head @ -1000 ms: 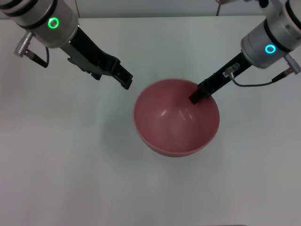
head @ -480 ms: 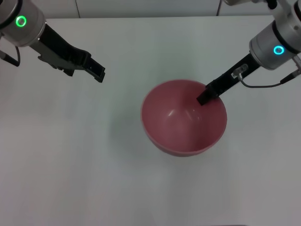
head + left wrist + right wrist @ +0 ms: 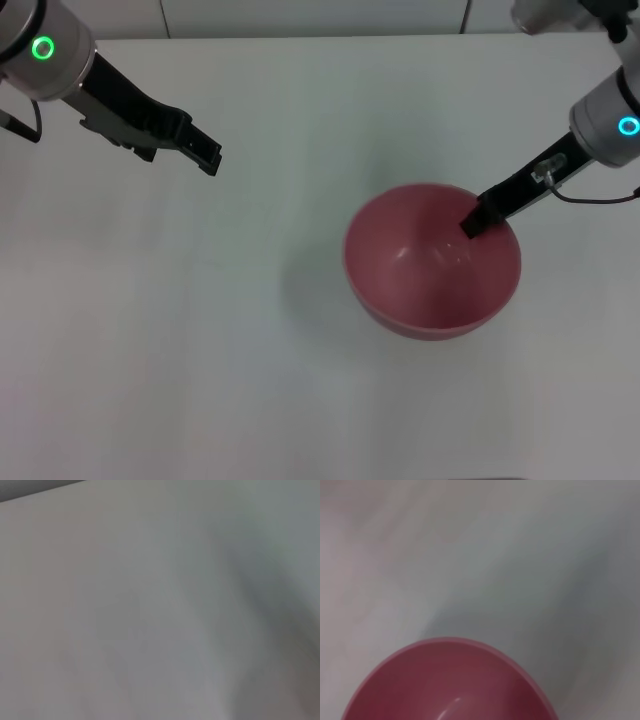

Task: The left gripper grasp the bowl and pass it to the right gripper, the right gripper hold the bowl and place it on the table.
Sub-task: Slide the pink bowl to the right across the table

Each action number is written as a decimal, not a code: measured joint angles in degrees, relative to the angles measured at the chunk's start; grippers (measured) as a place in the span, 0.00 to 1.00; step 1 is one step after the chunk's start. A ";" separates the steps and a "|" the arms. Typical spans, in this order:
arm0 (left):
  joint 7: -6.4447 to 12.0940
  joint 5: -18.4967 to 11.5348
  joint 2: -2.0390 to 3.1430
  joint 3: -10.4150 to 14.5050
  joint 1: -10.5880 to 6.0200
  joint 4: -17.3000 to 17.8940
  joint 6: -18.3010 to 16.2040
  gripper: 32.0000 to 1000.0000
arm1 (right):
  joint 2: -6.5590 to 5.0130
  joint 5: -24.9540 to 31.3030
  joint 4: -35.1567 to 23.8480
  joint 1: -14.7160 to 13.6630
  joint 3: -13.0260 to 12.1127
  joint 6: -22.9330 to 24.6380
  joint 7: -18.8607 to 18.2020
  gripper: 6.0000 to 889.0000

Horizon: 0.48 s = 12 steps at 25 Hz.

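The right gripper grips the bowl rim above the table; left gripper far off, empty, how far its jaws are open unclear

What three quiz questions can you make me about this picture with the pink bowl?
1. True or false: the left end effector is touching the bowl.
2. Which end effector has the bowl's rim? A) left B) right C) both
3. Fill in: the bowl is coloured ____.

Key: 1. False; it is off to the left over the table, apart from the bowl. 2. B; the right end effector grips the rim. 3. Pink.
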 joint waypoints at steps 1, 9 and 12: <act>0.01 0.00 -0.01 0.00 0.01 -0.10 -0.06 0.84 | -0.21 -0.02 0.04 -0.27 0.08 0.27 0.12 0.09; 0.28 0.00 -0.26 0.00 0.10 -0.22 -0.27 0.84 | -1.91 -0.07 0.81 -1.64 0.69 2.66 1.01 0.09; 0.50 -0.01 -0.42 0.00 0.12 -0.27 -0.58 0.84 | -2.64 -0.08 3.08 -1.56 0.68 4.76 1.43 0.09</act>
